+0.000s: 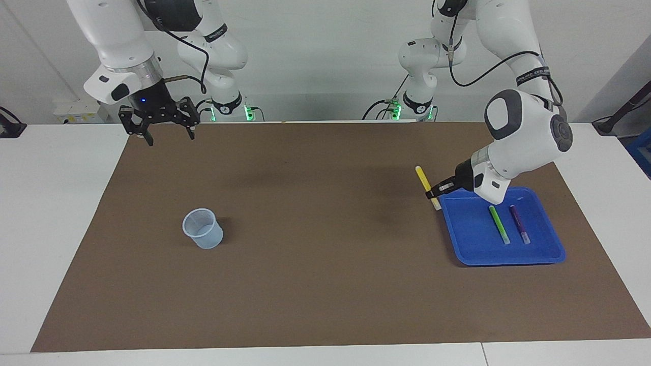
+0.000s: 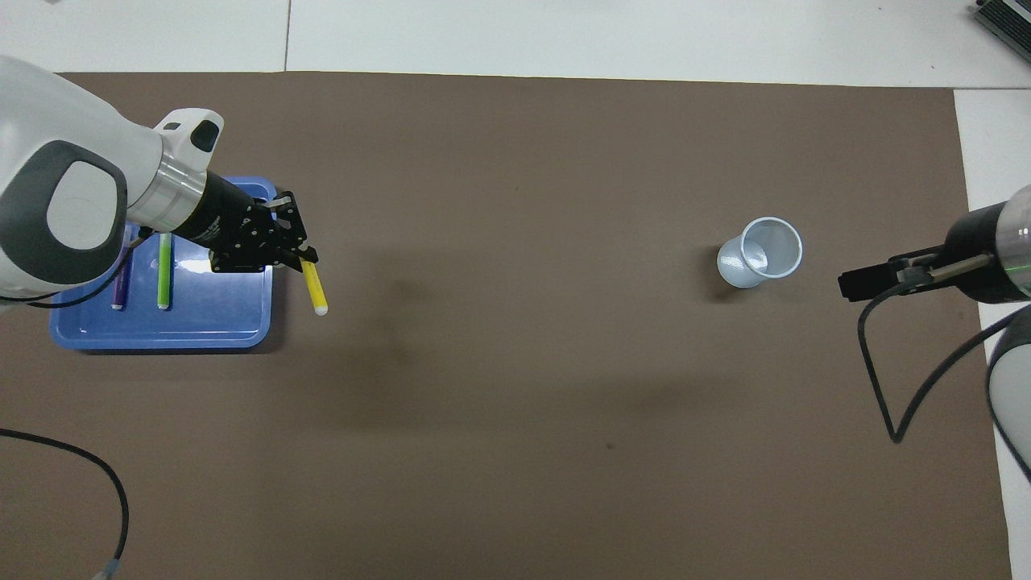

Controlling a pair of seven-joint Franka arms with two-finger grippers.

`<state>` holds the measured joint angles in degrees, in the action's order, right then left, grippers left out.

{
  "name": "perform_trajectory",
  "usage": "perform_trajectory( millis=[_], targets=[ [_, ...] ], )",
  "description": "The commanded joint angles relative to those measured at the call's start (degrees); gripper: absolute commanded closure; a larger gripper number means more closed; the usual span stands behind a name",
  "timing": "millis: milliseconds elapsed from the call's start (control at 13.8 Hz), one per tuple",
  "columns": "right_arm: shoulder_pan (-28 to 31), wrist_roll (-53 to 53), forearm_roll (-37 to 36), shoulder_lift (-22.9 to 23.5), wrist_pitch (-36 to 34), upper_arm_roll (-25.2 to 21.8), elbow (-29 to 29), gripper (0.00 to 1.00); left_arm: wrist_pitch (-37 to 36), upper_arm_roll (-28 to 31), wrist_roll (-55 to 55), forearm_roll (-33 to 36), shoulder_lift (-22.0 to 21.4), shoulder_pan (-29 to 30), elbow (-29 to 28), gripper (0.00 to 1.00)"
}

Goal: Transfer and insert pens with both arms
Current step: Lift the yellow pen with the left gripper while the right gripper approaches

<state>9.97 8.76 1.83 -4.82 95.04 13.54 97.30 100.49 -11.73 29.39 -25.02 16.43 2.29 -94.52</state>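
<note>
No legible writing

Black bands (image 1: pixel 529 76) on the arms carry small pale lettering, too small to read; nothing else shows any text.

Facing view: camera mounted high across the desk (image 1: pixel 51 203), directed at both robot bases. Overhead view: camera high above the robots' end, aimed forward and steeply down. Both cover the brown mat (image 1: pixel 325 279), half a turn apart.
</note>
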Motion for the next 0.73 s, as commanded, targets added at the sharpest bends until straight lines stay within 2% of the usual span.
perform_trajectory(
  millis=[0,145,363,508,653],
  targets=[
    [-3.8,-4.77,1.6,-1.15,2.5,0.08,1.4,0.0,1.62,0.92,10.48,-3.54,-1.13,-4.47,-1.11,1.0],
    [-6.71,-9.87,2.47,-1.24,4.62,0.08,1.93,0.0,3.74,0.92,15.67,-6.68,-1.31,-6.5,-2.16,1.0],
    [-7.34,-9.02,8.43,-1.15,5.15,0.08,3.16,0.0,4.88,0.92,24.81,-13.27,-1.66,-7.12,-2.78,1.0],
    [-7.07,-2.55,13.09,-0.98,5.85,0.08,3.25,0.0,5.41,0.83,29.39,-16.97,-1.66,-8.52,-2.69,1.0],
    [-7.51,0.64,17.22,-0.8,8.92,0.08,3.34,0.0,10.4,0.92,38.14,-17.69,-1.49,-12.29,-2.86,1.0]
  ],
)
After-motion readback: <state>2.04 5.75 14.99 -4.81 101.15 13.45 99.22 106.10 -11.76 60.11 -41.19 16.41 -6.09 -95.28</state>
